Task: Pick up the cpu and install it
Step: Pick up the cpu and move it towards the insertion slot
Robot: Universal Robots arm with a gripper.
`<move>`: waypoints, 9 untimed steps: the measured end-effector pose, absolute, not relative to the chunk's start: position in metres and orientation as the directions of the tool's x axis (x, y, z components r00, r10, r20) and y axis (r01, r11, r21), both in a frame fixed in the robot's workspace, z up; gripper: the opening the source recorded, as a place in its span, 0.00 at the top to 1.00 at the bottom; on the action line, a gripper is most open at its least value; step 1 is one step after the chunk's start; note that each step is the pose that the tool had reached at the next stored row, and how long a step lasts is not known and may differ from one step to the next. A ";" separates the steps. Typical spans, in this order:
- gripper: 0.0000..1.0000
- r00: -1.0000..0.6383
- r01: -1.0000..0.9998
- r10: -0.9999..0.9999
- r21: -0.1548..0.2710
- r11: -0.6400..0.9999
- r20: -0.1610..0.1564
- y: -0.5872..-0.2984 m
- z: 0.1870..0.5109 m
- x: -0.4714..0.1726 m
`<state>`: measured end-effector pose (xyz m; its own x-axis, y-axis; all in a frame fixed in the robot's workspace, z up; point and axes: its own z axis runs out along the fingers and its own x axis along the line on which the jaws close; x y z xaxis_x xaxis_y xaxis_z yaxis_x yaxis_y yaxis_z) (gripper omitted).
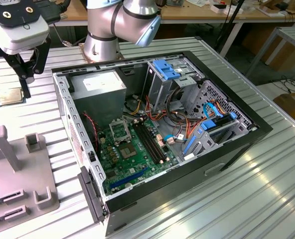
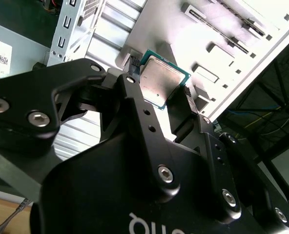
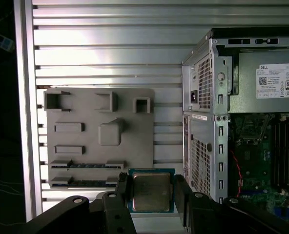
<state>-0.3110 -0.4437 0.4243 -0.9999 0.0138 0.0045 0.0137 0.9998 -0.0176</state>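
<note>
plainly the claw (image 3: 152, 179) is closed on the cpu (image 3: 151, 192), with one finger on each of two opposite edges and the metal lid turned toward the first wrist view. in the exterior view the cpu (image 1: 10, 95) sits at the claw's tips over the worktop (image 1: 267, 199), at that view's left, just past the edge of the grey holder tray (image 1: 18, 174) and well apart from the open computer case (image 1: 257, 130). it hangs clear of the worktop. the socket (image 1: 120, 130) on the green board (image 1: 137, 159) lies near the power supply (image 1: 100, 94). by my judgement the carry is the step in hand. doing it well means holding the cpu flat, pressing only its edges and lightly, passing well above the case wall, and matching its corner mark to the socket so no pins bend.
</note>
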 end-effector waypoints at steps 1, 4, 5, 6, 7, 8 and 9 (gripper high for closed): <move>0.53 -1.000 0.014 0.014 -0.018 1.000 0.005 -0.444 0.424 -0.311; 0.53 -1.000 0.014 0.014 -0.018 1.000 0.005 -0.444 0.424 -0.310; 0.53 -1.000 0.014 0.014 -0.018 1.000 0.005 -0.444 0.424 -0.310; 0.53 -1.000 0.014 0.014 -0.018 1.000 0.005 -0.444 0.424 -0.310; 0.53 -1.000 0.014 0.014 -0.018 1.000 0.005 -0.444 0.424 -0.310; 0.53 -1.000 0.014 0.014 -0.018 1.000 0.005 -0.444 0.424 -0.310; 0.53 -1.000 0.014 0.014 -0.018 1.000 0.005 -0.444 0.424 -0.310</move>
